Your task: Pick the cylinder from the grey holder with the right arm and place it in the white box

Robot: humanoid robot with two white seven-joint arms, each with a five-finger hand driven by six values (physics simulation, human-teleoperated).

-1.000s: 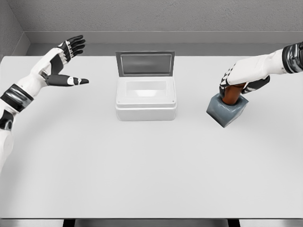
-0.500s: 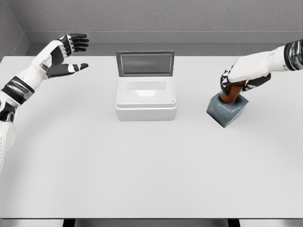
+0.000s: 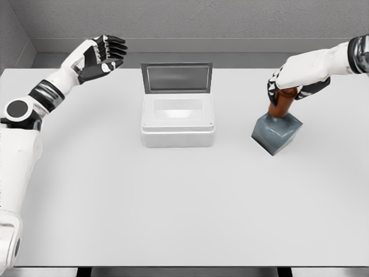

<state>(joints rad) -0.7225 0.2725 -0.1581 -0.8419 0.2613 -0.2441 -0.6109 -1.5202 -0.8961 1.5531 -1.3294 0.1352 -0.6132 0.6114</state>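
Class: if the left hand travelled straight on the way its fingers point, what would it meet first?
Probably nothing: the left hand points rightward, passing behind the open white box's raised lid; depth is unclear.

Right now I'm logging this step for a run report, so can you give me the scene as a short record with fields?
right hand: shut on the cylinder's top
cylinder: brown, upright, lower end at the grey holder's opening
grey holder: on the table, right of the white box
white box: lid open, nothing visible inside
left hand: raised at far left, fingers relaxed, holding nothing
table: white
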